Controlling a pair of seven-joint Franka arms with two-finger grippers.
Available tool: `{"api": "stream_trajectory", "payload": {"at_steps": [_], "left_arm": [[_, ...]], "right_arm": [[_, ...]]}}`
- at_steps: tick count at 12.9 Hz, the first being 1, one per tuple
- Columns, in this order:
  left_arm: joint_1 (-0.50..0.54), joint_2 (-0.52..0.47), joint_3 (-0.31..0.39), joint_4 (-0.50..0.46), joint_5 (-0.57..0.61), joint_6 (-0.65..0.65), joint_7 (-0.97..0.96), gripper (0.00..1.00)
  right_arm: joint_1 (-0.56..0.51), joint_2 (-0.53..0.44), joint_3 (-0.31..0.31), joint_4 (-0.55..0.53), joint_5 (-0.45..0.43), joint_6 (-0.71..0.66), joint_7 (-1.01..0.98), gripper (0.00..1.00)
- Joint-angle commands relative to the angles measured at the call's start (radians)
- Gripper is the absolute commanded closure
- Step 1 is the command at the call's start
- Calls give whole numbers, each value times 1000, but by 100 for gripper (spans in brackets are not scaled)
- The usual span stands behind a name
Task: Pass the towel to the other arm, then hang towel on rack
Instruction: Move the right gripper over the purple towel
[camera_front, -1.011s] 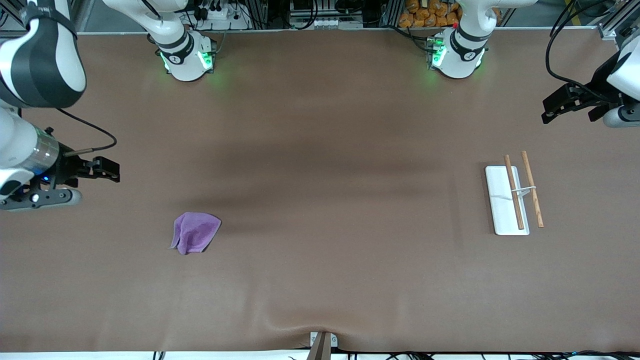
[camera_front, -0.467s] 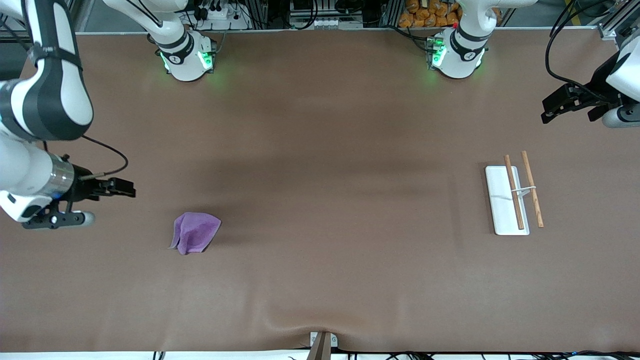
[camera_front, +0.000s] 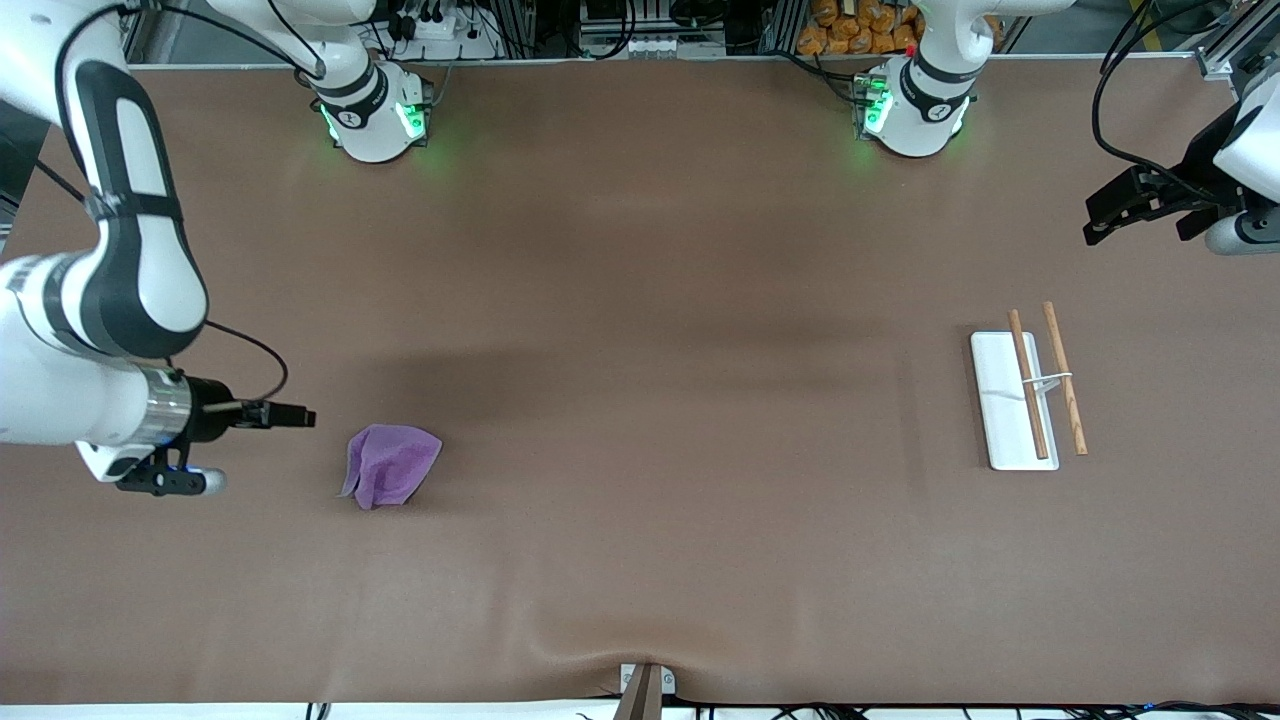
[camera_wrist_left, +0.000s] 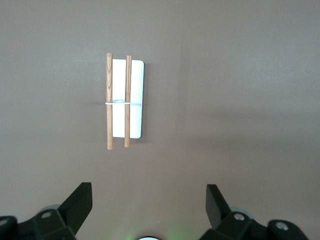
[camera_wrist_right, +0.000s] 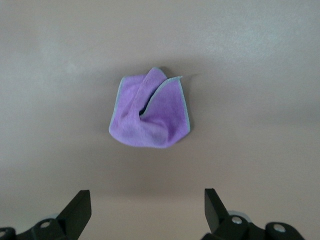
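The towel (camera_front: 388, 465) (camera_wrist_right: 150, 112) is a crumpled lilac cloth lying on the brown table near the right arm's end. My right gripper (camera_front: 298, 416) (camera_wrist_right: 148, 210) hangs open and empty in the air short of it, toward the right arm's end of the table. The rack (camera_front: 1030, 393) (camera_wrist_left: 122, 102), a white base plate with two brown wooden rods, sits near the left arm's end. My left gripper (camera_front: 1110, 215) (camera_wrist_left: 149, 205) waits open and empty in the air, toward the left arm's end from the rack.
The two arm bases (camera_front: 375, 115) (camera_front: 910, 110) stand along the table edge farthest from the front camera. A small bracket (camera_front: 645, 685) sits at the table's near edge. Brown tabletop (camera_front: 680, 450) stretches between towel and rack.
My right arm has swung down and toward the towel, its gripper still well above the table, short of the cloth. The left arm, the towel and the rack have not moved.
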Motion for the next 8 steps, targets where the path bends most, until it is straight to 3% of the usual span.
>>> {"api": "stream_trajectory", "payload": {"at_steps": [1, 8], "left_arm": [[1, 3, -2, 15, 20, -16, 18, 0], [8, 16, 0, 36, 20, -13, 19, 0]], "right_arm": [[55, 62, 11, 23, 20, 54, 144, 0], [96, 180, 9, 23, 10, 176, 191, 0]]}}
